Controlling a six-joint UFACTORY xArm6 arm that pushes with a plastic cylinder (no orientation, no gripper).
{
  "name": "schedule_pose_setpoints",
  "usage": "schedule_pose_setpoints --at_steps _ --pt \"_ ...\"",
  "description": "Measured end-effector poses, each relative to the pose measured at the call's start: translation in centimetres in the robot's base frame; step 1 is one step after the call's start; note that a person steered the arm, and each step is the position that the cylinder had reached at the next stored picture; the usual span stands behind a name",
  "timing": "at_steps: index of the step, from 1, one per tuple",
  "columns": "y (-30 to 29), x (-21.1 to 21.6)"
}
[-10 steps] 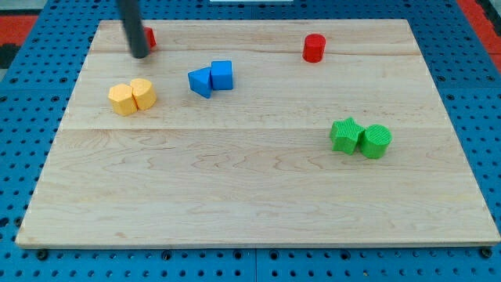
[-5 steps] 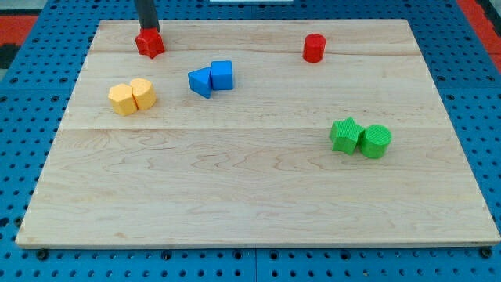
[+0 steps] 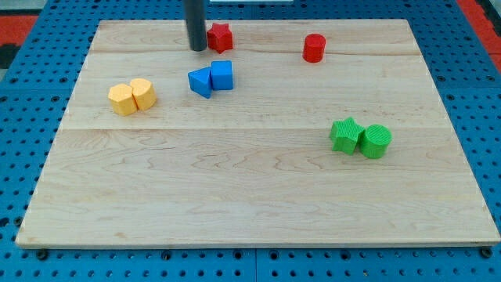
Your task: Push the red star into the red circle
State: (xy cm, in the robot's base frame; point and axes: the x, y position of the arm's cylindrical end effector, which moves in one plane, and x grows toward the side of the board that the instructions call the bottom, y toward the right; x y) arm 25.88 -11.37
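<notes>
The rod's tip (image 3: 197, 48) rests on the wooden board (image 3: 250, 196) near the view's top, touching the left side of the red star (image 3: 220, 37). The red circle (image 3: 314, 48) stands well to the view's right of the star. Below the star sit two blue blocks (image 3: 211, 78) touching each other. Two yellow blocks (image 3: 131, 96) lie at the view's left; the green pair (image 3: 360, 138) at its right.

Straight dark grey rod, smooth, round, my tip (image 3: 196, 49) blunt
</notes>
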Motion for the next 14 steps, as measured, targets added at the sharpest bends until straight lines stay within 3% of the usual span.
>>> schedule_pose_setpoints --at_steps 1,3,4,5,7,9,10,12,14 --pt "-0.6 -2.6" --pt "10.4 -1.0" --pt "5.6 -2.5" --pt "5.6 -5.5" --pt "16.7 -3.4" --pt "7.2 -5.3" --pt "7.4 -3.4" --pt "14.2 0.0" --pt "15.5 3.3"
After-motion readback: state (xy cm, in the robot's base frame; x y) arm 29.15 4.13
